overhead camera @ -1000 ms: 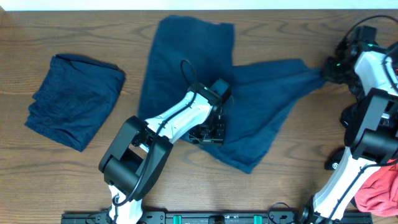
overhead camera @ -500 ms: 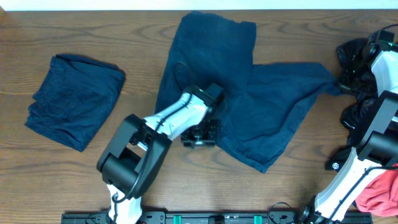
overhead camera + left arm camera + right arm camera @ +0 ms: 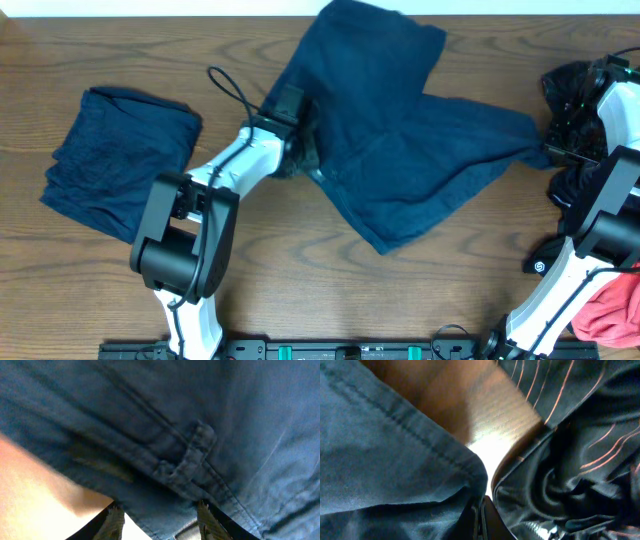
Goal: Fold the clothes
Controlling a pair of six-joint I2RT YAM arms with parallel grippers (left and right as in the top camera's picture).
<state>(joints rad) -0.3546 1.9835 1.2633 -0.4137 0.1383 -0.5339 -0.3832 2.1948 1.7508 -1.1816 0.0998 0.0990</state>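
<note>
A dark blue pair of shorts (image 3: 420, 150) lies spread on the wooden table (image 3: 300, 270), reaching from the back edge to the right. My left gripper (image 3: 300, 150) is at its left edge. In the left wrist view the fingers (image 3: 160, 520) are apart, with the waistband and a belt loop (image 3: 200, 445) between and ahead of them. My right gripper (image 3: 546, 150) is shut on the shorts' right corner, and the right wrist view shows the jaws (image 3: 481, 510) pinching the hemmed blue cloth (image 3: 385, 460).
A folded dark blue garment (image 3: 120, 165) lies at the left. A black garment with thin orange stripes (image 3: 568, 88) (image 3: 580, 460) is bunched by the right gripper. A red garment (image 3: 612, 308) lies at the bottom right.
The shorts have been dragged right and toward the back edge, with the right gripper holding the corner. My left gripper has moved from the shorts' lower middle up and left to the left edge.
</note>
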